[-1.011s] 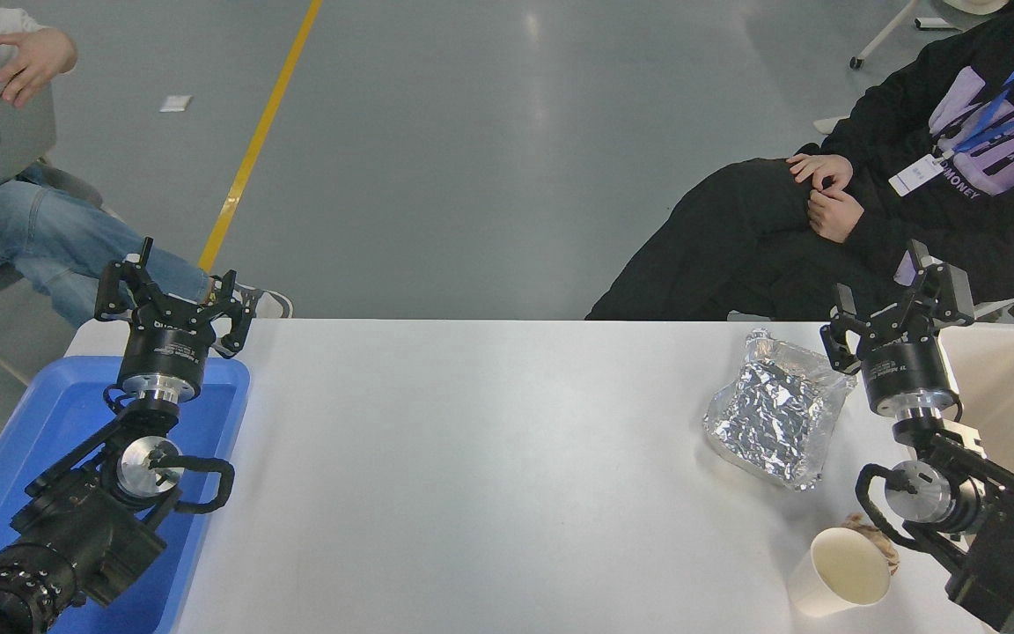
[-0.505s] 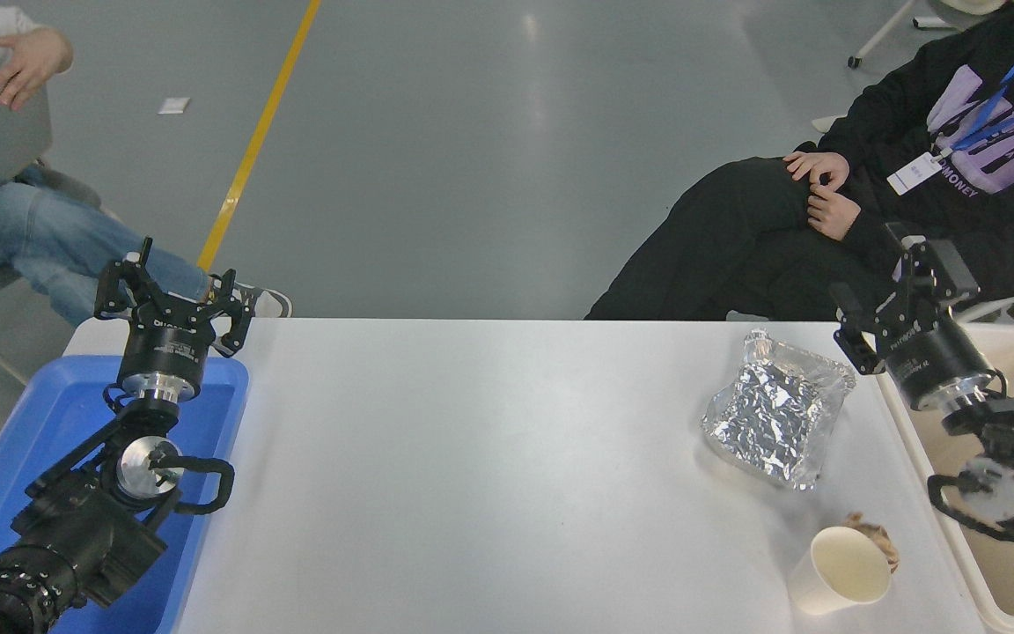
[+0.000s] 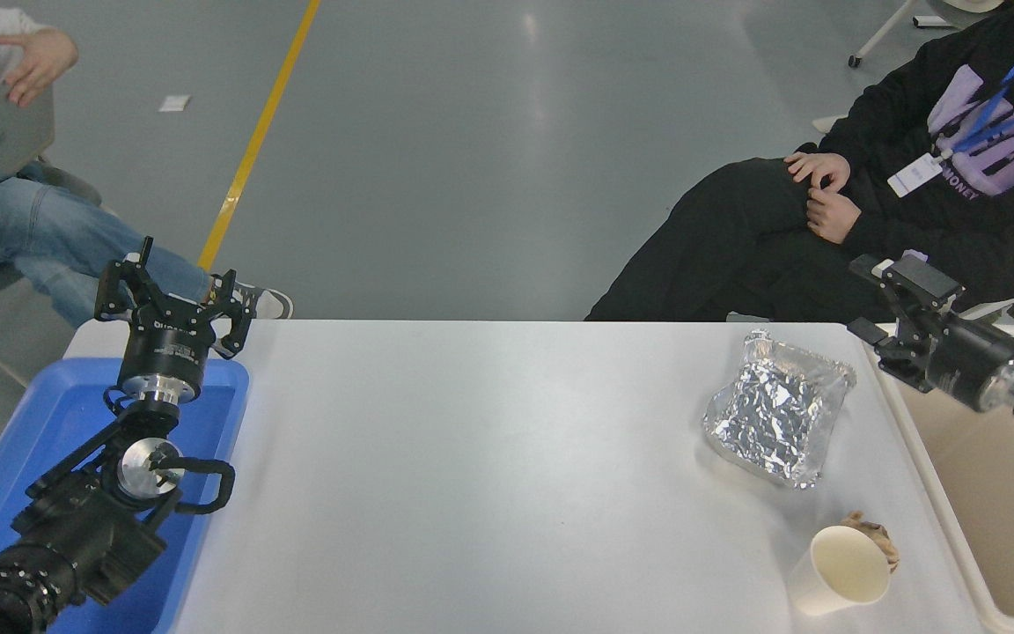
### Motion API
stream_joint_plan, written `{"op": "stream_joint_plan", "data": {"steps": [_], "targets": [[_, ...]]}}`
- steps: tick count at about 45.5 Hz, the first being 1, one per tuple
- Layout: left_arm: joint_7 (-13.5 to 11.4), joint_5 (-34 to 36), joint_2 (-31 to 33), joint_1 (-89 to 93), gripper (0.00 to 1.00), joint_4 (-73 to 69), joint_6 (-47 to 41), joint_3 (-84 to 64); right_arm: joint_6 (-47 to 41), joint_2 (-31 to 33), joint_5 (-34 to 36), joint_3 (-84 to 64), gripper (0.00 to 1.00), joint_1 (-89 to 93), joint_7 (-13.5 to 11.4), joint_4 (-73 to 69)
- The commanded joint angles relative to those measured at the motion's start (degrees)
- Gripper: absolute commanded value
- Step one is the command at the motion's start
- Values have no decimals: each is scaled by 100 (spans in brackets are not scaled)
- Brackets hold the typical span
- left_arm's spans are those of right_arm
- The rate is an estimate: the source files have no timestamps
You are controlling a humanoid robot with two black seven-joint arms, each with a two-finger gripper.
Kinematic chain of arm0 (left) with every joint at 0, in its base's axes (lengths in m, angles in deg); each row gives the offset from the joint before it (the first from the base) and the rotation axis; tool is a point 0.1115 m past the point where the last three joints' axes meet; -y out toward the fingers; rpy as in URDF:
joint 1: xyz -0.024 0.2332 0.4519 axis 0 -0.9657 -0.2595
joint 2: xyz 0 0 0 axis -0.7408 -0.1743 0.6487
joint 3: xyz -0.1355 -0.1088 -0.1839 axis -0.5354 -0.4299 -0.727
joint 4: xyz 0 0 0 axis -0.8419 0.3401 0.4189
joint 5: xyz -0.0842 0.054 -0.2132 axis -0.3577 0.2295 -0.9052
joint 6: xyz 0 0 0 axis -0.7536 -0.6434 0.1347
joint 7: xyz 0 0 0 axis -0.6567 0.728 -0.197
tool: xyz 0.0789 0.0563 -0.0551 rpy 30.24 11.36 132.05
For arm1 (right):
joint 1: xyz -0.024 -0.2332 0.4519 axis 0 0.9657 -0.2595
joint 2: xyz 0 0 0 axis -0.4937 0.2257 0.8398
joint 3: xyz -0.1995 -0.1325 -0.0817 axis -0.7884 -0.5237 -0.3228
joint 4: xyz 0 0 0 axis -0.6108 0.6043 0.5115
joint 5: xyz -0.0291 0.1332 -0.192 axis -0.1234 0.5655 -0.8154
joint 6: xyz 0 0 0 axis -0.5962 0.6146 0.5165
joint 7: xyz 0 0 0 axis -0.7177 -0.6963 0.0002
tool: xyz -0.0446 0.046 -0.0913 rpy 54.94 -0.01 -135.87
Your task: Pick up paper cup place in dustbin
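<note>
The paper cup (image 3: 841, 572) is small and cream-white and sits on the white table near its front right corner, with its open mouth toward the camera. The beige dustbin (image 3: 938, 493) stands at the table's right edge, just right of the cup. My right gripper (image 3: 878, 299) is open and empty. It hangs over the dustbin's far left corner, pointing left, well behind the cup. My left gripper (image 3: 174, 291) is open and parked over the blue tray at the left.
A crumpled brown paper ball (image 3: 875, 533) lies right behind the cup. A crinkled silver foil tray (image 3: 775, 409) lies between the cup and the right gripper. A blue plastic tray (image 3: 49, 414) sits at the left edge. Two people sit beyond the table's far side.
My right arm has swung right and away from the cup, out over the dustbin, and its gripper has turned to point left. The cup and the left arm have not moved.
</note>
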Motion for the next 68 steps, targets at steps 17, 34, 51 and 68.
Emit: {"op": "stream_joint_plan", "data": {"steps": [17, 34, 51, 68], "targets": [[0, -2, 0, 0, 99, 3, 0, 0, -2974, -2189, -1051, -3435, 100, -3435, -2237, -1373], [0, -2, 0, 0, 99, 3, 0, 0, -3389, -2788, -840, -3144, 100, -5060, -4130, -2084], [0, 7, 0, 0, 99, 3, 0, 0, -3389, -2806, -857, -3136, 100, -5746, -4157, -2655], [0, -2, 0, 0, 99, -5, 0, 0, -3389, -2744, -866, -3250, 100, -5993, -4157, -2770]]}}
